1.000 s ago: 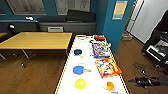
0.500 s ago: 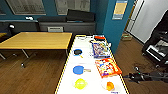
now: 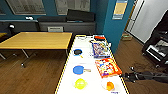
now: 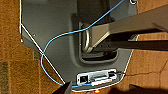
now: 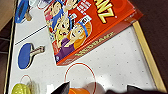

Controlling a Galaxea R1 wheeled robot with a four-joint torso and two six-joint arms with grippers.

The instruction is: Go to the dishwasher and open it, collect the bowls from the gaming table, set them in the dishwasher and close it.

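Head view, left to right: plain wooden table (image 3: 37, 40), then the gaming table (image 3: 65, 75), white top with a yellow edge, running away from the robot. The yellow-green bowl (image 3: 80, 83) sat on its near end. Beyond it lay a blue paddle (image 3: 78, 70), then a dark round item with a handle (image 3: 78, 52); bowl or paddle, I could not tell. An orange bowl (image 3: 110, 85) stood right of the yellow-green one, just in front of the red game box (image 3: 107, 67). The right gripper (image 3: 128, 76) hung beside the table's right edge.

Right wrist view: finger tips spread apart, released, nothing between them but the orange bowl's rim (image 5: 80, 90) below. The left gripper (image 4: 100, 91) was likewise released, above the robot's own grey base (image 4: 50, 30) and blue cable (image 4: 47, 50).

Judgement: collecting is not yet started. A good approach would come down from above and clear the box corner.

Both near bowls were cut off in the right wrist view.
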